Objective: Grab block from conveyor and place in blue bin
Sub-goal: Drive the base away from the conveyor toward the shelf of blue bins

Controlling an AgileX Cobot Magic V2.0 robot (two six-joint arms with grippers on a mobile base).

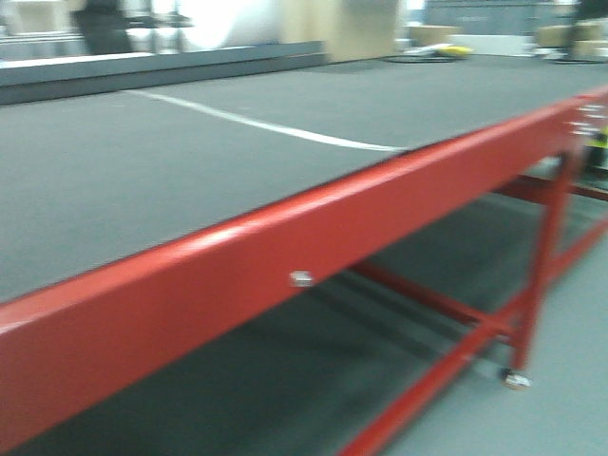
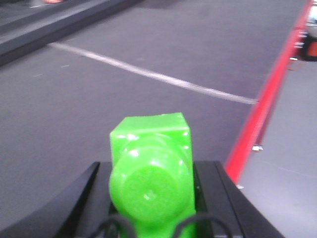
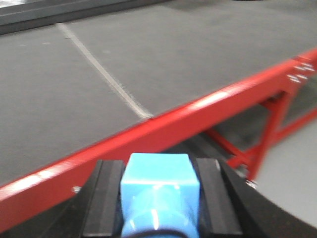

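The conveyor's dark grey belt [image 1: 142,180] runs wide and flat behind its glossy red frame [image 1: 237,256]; no block lies on the stretch I see. In the left wrist view my left gripper [image 2: 154,166] is shut on a bright green block [image 2: 148,136] with a round stud facing the camera, held above the belt [image 2: 163,44]. In the right wrist view my right gripper [image 3: 159,163] is shut on a light blue block [image 3: 158,186], held in front of the red frame [image 3: 163,126]. The blue bin is out of view. Neither gripper shows in the front view.
A white seam line [image 1: 275,128] crosses the belt. A silver knob [image 1: 300,277] sticks out of the frame's side. Red legs and cross-bars [image 1: 475,328] with a silver foot [image 1: 516,380] stand under it on grey floor. Boxes and clutter [image 1: 446,43] sit far behind.
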